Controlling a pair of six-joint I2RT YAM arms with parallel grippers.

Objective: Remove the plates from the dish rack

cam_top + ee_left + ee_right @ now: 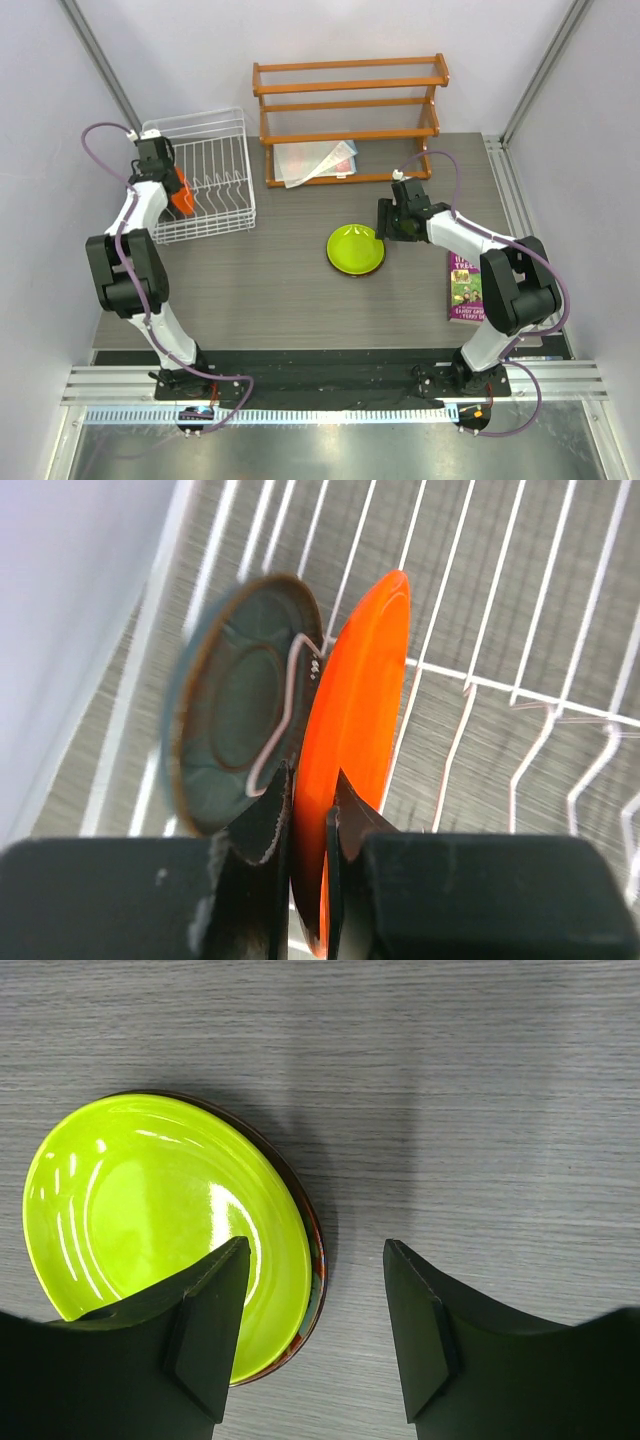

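Left wrist view shows the left gripper (310, 785) clamped on the upright orange plate (360, 680) by its rim, presumably to lift it from the dish rack (500, 685).

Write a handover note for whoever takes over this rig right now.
Left end effector: shut on the rim of the orange plate, inside the dish rack.
Right end effector: open, empty, over the table at the edge of the lime green plate.
Plates: orange plate and teal plate stand upright side by side in the rack. The lime green plate lies on the dark red plate, of which only the rim shows.
Done: two plates out, stacked.
Left: lift out the orange plate, then the teal plate.
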